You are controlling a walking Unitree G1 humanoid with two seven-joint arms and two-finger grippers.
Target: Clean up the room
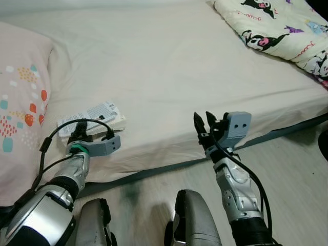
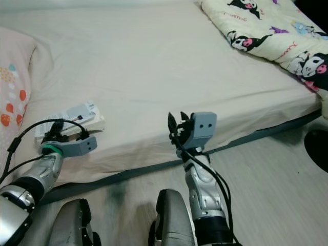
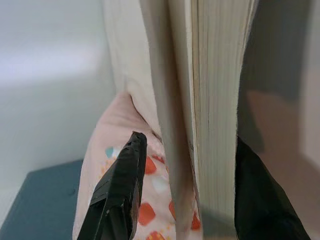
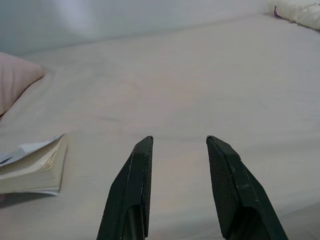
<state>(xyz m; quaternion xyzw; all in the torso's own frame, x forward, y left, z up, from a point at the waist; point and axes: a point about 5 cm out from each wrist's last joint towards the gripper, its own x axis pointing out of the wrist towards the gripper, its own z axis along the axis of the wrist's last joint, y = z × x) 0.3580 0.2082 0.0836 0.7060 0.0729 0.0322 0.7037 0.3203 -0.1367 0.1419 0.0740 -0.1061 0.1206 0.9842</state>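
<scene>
Robot legs, head views: two grey rounded legs [image 1: 192, 218] nearest the camera, standing on pale wood-look floor [image 1: 287, 169] at the bed's near edge.
Left pincer, head views: left pincer [image 1: 78, 132] reaches over the edge of the wide cream-sheeted bed [image 1: 169, 77] and sits right at the thick white paperback book with a printed cover [image 1: 100, 114].
Book, head views: lies tilted, its near side raised off the bed, near the bed's front edge, just beside the pink pillow with coloured dots [image 1: 20, 107]; long axis runs roughly along the bed edge.
Right pincer, head views: right pincer [image 1: 203, 123] raised before the bed edge, well apart from the book, which lies off to its left.
Other, head views: cream cartoon-print quilt [image 1: 279, 28] at the far right corner.
Left wrist view: page block of the book stands between the two black fingers [image 3: 120, 185]; pincer set narrowly around it, full squeeze cannot be told.
Right wrist view: fingers [image 4: 132, 185] parted wide, holding nothing; book [image 4: 35, 167] off to one side.
Judgement: left arm is the nearer one; lifting turns on the fingers spanning the book's thickness.
</scene>
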